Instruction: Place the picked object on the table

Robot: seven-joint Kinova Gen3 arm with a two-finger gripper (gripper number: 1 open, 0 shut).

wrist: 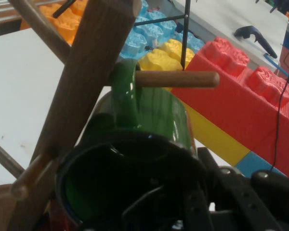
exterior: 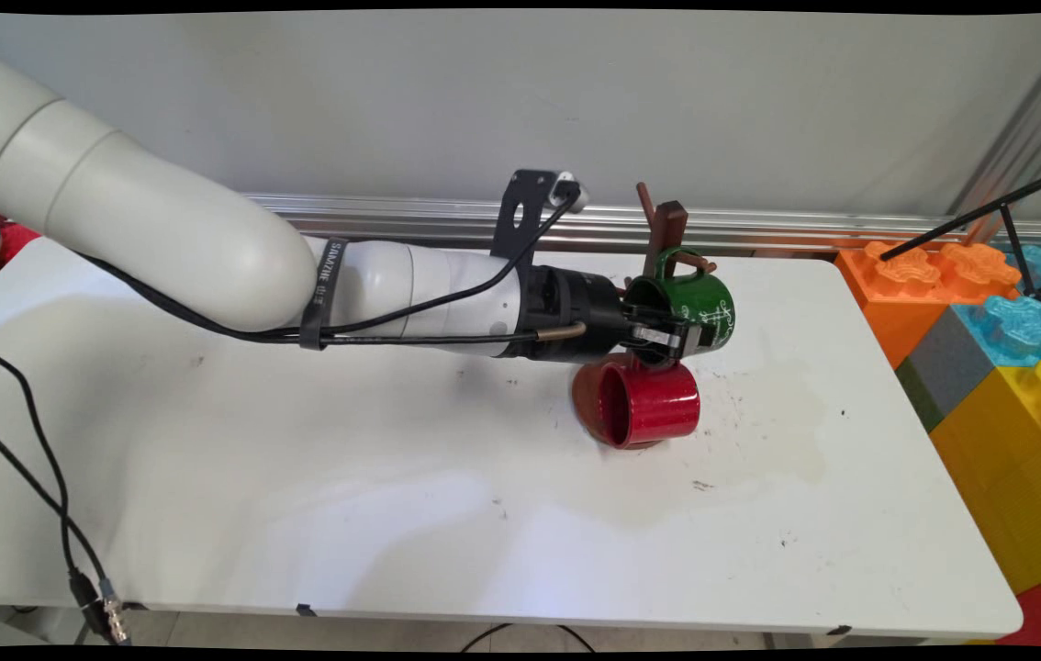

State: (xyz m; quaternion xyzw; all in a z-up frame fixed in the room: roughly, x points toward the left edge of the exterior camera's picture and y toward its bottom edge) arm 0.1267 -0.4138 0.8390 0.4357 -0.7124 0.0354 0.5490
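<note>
A white worktop (exterior: 300, 477) is seen, marked with dark scuffs and a faint stain toward its right half. Over it a red mug (exterior: 644, 402) is found hanging on its side, mouth turned left toward the arm, long axis running left to right. Just behind and above it, a green mug (exterior: 699, 308) is held off the worktop, also tipped on its side with its mouth toward the arm. White markings are borne on its glossy wall; they cannot be read. The gripper (exterior: 675, 338) is set at this mug's rim, with the fingers clenched on the wall, one inside the mouth as far as can be told. In the hand view the mug's handle (wrist: 126, 94) is seen hooked over a wooden peg (wrist: 183, 79) of a brown rack (exterior: 665, 234), whose post stands well in from the worktop's far edge. Large toy blocks (exterior: 998, 330), orange, blue, yellow and red, are stacked to the right of the worktop. Lettering on a strap round the arm is not legible.
</note>
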